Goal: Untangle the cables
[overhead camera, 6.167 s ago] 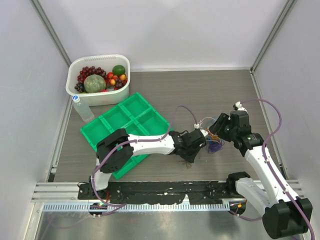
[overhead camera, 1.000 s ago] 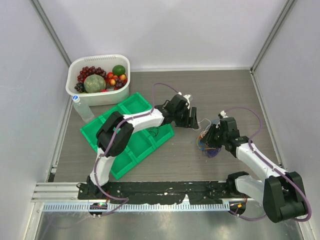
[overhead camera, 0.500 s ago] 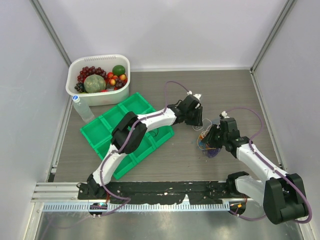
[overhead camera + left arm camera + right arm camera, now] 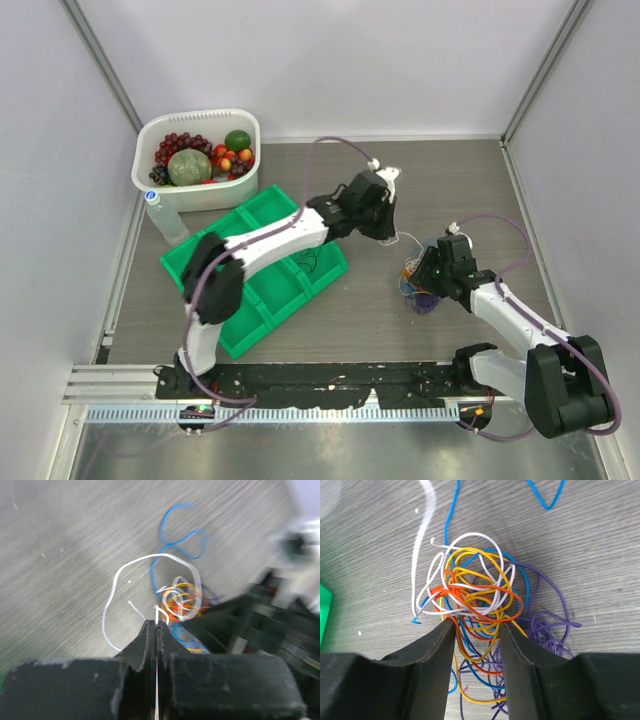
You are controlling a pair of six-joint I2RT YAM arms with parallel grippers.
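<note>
A tangle of cables (image 4: 418, 285) lies on the table right of centre: orange, yellow, white, blue and purple loops (image 4: 480, 590). My left gripper (image 4: 390, 226) is just up-left of it, shut on a white cable (image 4: 150, 565) that runs from its tips (image 4: 156, 622) in a loop back into the tangle (image 4: 180, 602). A blue cable (image 4: 180, 535) curls beyond. My right gripper (image 4: 477, 630) is open, low over the tangle, with a finger on each side of the orange and yellow loops. A thin black cable (image 4: 310, 262) lies in the green tray.
The green compartment tray (image 4: 240, 250) lies left of centre, under the left arm. A white tub of fruit (image 4: 197, 158) and a clear bottle (image 4: 163, 215) stand at the far left. Side walls close in the table.
The left gripper has risen from beside the tangle, moved toward the far side and shut on the white cable. The right gripper has stayed over the tangle.
</note>
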